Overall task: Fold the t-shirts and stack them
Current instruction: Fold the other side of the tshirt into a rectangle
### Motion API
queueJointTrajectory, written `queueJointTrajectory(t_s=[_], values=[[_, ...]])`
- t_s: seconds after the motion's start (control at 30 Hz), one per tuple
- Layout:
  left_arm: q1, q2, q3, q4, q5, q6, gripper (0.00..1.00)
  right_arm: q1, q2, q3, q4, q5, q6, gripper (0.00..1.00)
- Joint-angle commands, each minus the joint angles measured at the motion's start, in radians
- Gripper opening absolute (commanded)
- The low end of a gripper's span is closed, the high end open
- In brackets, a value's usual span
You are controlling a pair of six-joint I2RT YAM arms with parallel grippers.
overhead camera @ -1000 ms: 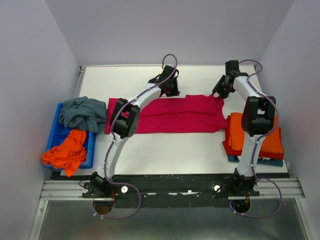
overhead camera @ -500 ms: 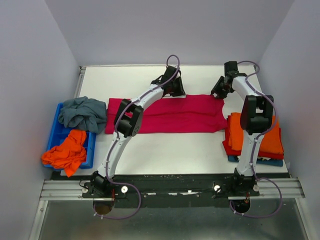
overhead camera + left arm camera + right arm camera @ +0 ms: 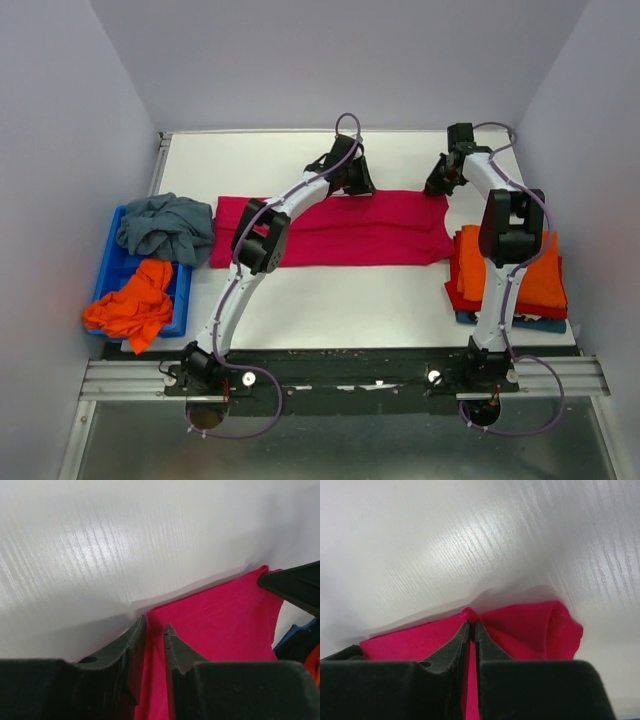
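In the tray [image 3: 108, 275] lie grey-blue shirt [image 3: 165, 228], orange shirt [image 3: 135, 305] — right tool [image 3: 472, 624] pinches crimson shirt [image 3: 340, 232], left tool [image 3: 155, 625] parted.

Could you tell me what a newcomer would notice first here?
A crimson-pink cotton t-shirt lies as a long band across the white table, with the right tool pinching its far right corner and the left tool at its far edge, jaws slightly apart. A grey-blue shirt and a crumpled orange shirt overflow a blue plastic tray at left.
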Motion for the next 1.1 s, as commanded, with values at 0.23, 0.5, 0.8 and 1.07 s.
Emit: queueJointTrajectory(t_s=[0.23, 0.5, 0.8, 1.07], values=[[-0.008, 0.022, 0.015, 0.076, 0.04, -0.034, 0.17, -0.001, -0.027, 0.025, -0.031, -0.01, -0.018, 0.01], [-0.008, 0.048, 0.054, 0.016, 0.034, -0.028, 0.43, -0.001, -0.049, 0.018, -0.028, -0.025, -0.023, 0.01], [-0.018, 0.069, 0.08, 0.026, 0.048, -0.042, 0.21, -0.001, -0.061, 0.008, -0.026, -0.042, -0.021, 0.01], [-0.009, -0.05, -0.095, 0.197, 0.037, -0.045, 0.0, 0.0, -0.114, -0.038, -0.026, -0.039, -0.024, 0.01]])
